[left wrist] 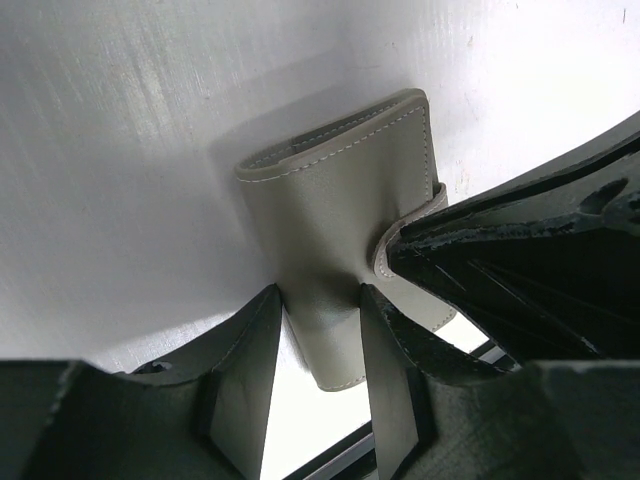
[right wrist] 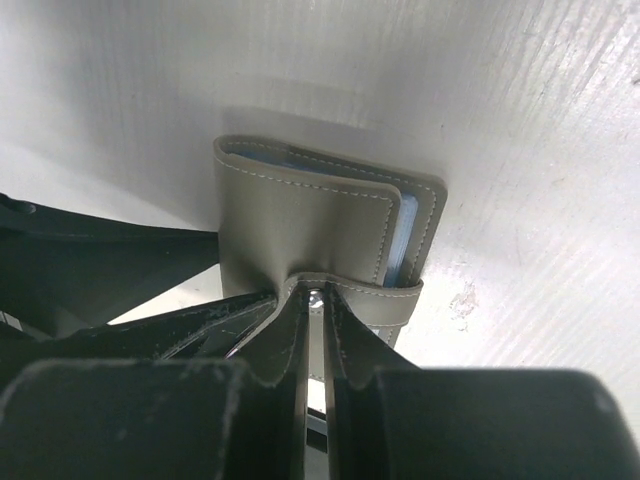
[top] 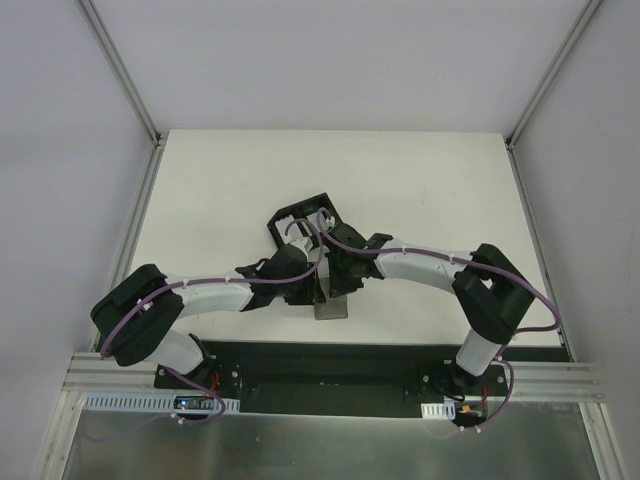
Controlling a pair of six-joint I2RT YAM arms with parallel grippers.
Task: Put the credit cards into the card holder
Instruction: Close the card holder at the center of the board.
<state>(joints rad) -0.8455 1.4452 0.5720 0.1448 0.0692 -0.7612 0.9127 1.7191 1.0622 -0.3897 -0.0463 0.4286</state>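
Note:
The grey card holder (left wrist: 340, 190) is folded shut and lying on the white table (top: 220, 200). My left gripper (left wrist: 320, 300) is shut on its lower body, one finger at its side edge, the other on its upper face. My right gripper (right wrist: 312, 295) is shut on the closing tab (right wrist: 390, 298), which wraps round the open edge; a metal snap glints between its jaws. Pale blue leaves (right wrist: 400, 240) show inside that edge. In the top view both grippers meet at mid-table over the card holder (top: 330, 308). The credit cards are out of view.
A black frame, part of the robot, sits just behind the two grippers. The right gripper's black fingers (left wrist: 500, 270) crowd the right of the left wrist view. White walls enclose the table on three sides.

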